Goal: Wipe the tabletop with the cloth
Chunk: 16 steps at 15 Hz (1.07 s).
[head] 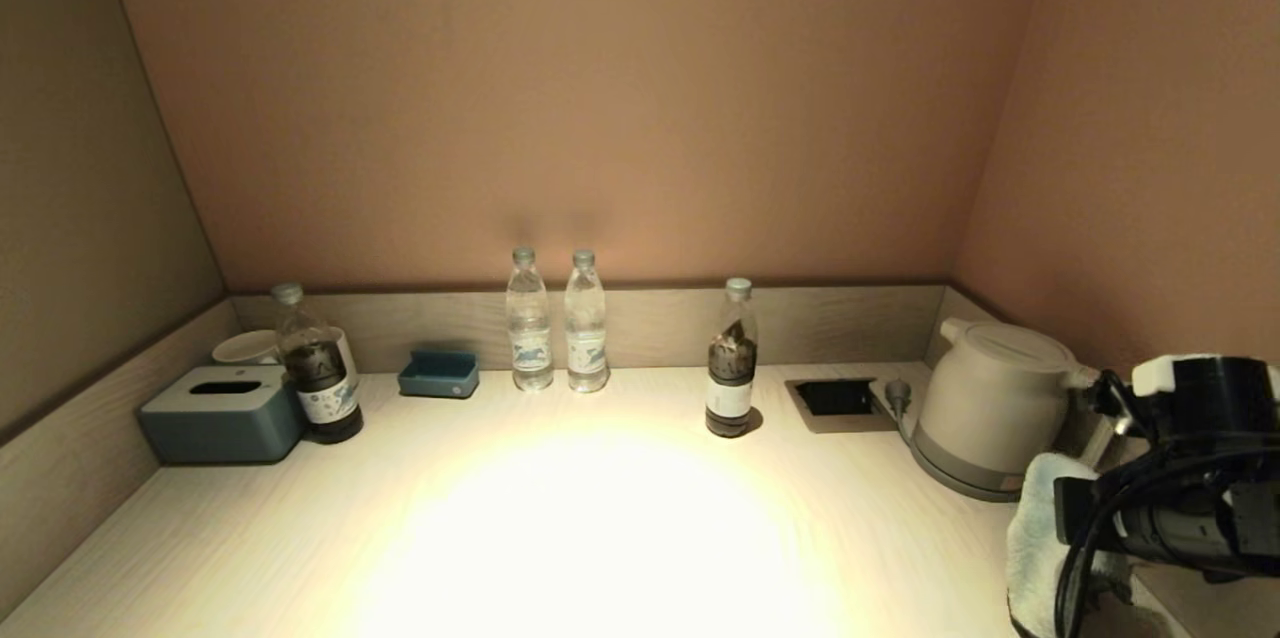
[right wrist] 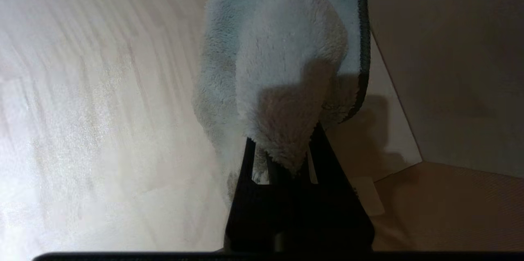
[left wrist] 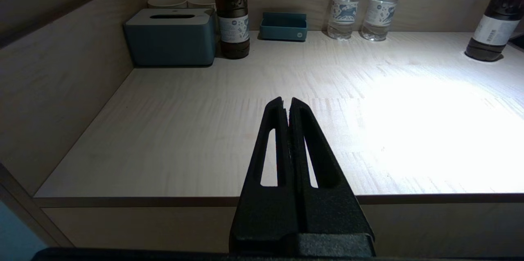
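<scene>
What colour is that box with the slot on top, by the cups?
Muted blue-grey; the slotted tissue box shows best in the left wrist view.

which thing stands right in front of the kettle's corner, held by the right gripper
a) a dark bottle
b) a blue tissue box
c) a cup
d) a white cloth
d: the right gripper is shut on the fluffy white cloth, near the kettle at the table's right edge.

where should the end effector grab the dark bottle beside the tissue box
Take the dark bottle at its narrow neck, under the cap, coming from above and the front. It stands upright, with the tissue box close on one side and cups behind, so only its top, front and right side are free.
</scene>
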Tool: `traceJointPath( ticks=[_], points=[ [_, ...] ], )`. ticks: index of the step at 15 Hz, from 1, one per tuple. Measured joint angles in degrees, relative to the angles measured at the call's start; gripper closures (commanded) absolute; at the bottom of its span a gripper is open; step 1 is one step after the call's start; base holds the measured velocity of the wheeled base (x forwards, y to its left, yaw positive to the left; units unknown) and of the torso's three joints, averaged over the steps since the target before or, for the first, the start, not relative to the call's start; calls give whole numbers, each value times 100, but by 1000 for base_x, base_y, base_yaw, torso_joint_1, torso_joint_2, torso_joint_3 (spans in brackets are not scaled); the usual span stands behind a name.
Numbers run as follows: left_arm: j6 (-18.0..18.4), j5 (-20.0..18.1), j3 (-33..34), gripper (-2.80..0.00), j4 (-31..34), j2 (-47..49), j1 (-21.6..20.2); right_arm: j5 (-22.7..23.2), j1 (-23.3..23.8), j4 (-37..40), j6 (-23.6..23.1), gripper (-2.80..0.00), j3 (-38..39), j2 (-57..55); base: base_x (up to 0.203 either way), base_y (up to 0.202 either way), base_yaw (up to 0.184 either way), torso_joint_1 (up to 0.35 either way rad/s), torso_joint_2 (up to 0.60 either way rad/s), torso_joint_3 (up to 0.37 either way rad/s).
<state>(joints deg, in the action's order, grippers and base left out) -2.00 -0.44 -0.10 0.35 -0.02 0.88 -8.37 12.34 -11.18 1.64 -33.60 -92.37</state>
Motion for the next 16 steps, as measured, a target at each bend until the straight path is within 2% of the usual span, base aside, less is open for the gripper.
traceJointPath(
  ticks=[7, 11, 15, 16],
  points=[
    [0, 0, 0, 0, 0, 2, 0, -39, 51, -26, 47, -280, -88, -272, 0, 0, 0, 0, 0, 0],
    [1, 0, 0, 0, 6, 2, 0, 106, 52, -22, 6, -280, -15, 258, 0, 0, 0, 0, 0, 0],
    [1, -2, 0, 0, 2, 1, 0, 580, 4, -9, -248, -280, 365, 1571, 0, 0, 0, 0, 0, 0],
    [2, -1, 0, 0, 2, 2, 0, 773, -5, -9, -349, -214, 486, 1917, 0, 0, 0, 0, 0, 0]
  ],
)
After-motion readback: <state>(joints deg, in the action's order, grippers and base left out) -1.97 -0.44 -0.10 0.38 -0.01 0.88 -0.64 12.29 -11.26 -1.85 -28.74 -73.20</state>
